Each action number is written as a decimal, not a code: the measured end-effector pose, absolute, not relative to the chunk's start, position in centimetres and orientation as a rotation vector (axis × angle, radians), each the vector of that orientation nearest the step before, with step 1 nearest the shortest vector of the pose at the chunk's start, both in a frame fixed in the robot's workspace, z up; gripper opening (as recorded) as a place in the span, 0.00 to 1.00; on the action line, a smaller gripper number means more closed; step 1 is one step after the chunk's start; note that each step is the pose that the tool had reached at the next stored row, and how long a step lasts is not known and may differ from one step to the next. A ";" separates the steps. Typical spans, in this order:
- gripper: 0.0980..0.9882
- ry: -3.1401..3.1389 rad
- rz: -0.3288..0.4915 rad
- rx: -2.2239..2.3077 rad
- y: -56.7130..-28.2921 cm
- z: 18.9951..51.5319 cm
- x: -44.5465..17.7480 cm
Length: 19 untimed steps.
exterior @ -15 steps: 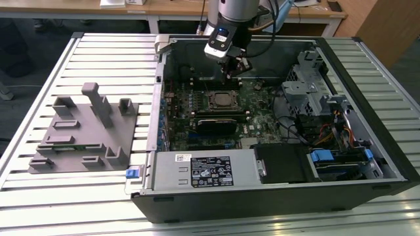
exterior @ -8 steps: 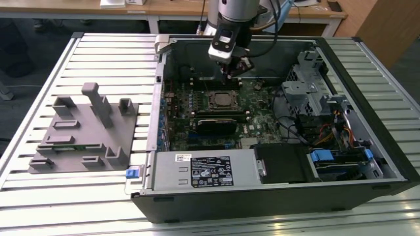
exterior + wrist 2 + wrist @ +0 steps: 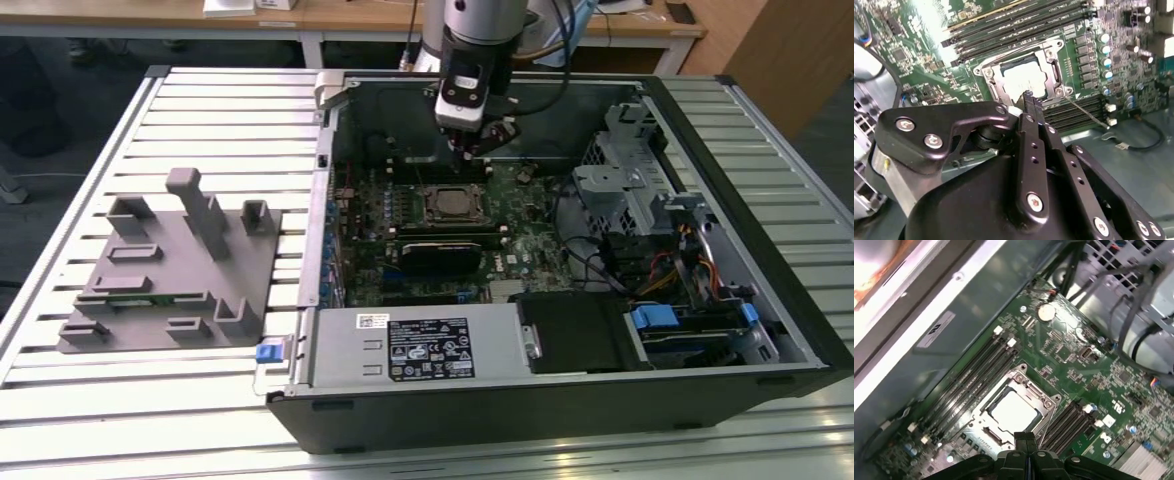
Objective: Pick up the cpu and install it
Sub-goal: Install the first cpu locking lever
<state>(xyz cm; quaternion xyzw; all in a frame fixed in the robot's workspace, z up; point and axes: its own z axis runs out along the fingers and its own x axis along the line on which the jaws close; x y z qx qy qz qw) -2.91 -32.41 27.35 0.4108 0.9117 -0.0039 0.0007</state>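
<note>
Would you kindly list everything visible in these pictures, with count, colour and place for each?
computer case: one, black, lying open on the slatted table.
slatted table: one, pale grey, under everything.
motherboard: one, green, on the case floor.
cpu: one, silver-white, seated in the socket frame on the motherboard.
socket frame: one, metal, around the cpu.
memory slots: several, dark, in rows on both sides of the socket frame.
coin battery: one, silver, on the motherboard.
power supply box: one, grey with a label, at the case's near edge.
fixture tray: one, grey, on the table at the exterior view's left.
gripper: one, black, fingers together, above the cpu, holding nothing.
</note>
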 end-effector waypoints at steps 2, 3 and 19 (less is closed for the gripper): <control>0.01 2.882 -0.012 1.245 -32.4 27.3 -2.9; 0.01 2.892 -0.012 1.224 -32.4 27.4 -2.9; 0.01 3.021 -0.012 0.853 -32.4 27.3 -2.9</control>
